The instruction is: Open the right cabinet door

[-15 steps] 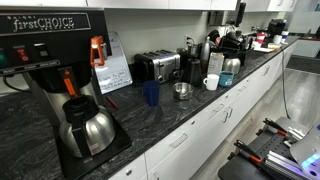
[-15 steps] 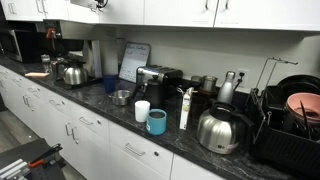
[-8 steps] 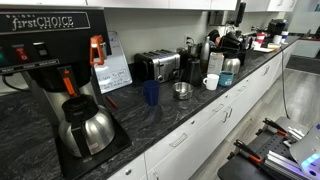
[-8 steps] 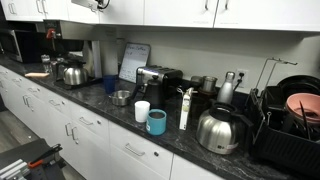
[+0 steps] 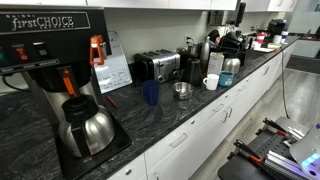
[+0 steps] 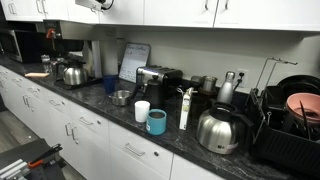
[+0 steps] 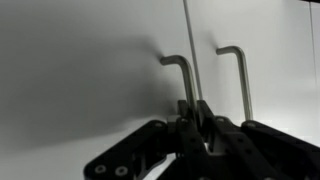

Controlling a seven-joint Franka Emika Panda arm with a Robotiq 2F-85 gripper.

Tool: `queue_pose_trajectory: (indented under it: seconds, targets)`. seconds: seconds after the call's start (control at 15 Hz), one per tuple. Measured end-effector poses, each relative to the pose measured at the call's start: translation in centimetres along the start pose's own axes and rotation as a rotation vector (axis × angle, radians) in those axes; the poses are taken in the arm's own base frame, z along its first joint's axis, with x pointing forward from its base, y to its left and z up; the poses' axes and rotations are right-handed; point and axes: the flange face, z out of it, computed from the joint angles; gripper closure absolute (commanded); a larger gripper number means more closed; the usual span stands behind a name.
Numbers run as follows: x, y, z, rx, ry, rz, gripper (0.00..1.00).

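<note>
Exterior view along the countertop (image 5: 200, 105): coffee maker (image 5: 45, 45) at left of frame, toaster (image 5: 157, 67) mid-frame. Only a thin white strip of the upper cabinets (image 5: 150, 4) shows along the top edge, and no arm can be made out. Exterior view facing the wall: upper cabinets (image 6: 180, 10) across the top, fronts all flush, nothing swung out. A dark piece of hardware (image 6: 97, 4) pokes in at the top edge, upper left, probably the robot's wrist, cropped too hard to read. Wrist view: gripper (image 7: 198, 120) at lower centre, fingers pressed together. The bar of one cabinet handle (image 7: 183, 75) runs down into them, so it looks pinched on that handle's lower end, though the contact itself is hidden. A second handle (image 7: 243, 85) stands just beside, toward the right of frame, free. The seam (image 7: 186, 30) between the doors is a thin straight line with both faces level, so the door is still closed. Reach and grasp look done; the pull and swing are all left. Whether the held handle belongs to the right door, I cannot tell.
</note>
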Motion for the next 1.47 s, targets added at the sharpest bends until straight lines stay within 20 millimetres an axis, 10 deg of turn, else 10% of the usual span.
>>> queue_pose_trajectory:
  seconds: [1.47]
  targets:
    - [-2.0, -0.7, -3.8, 0.065, 0.066, 0.009, 0.97]
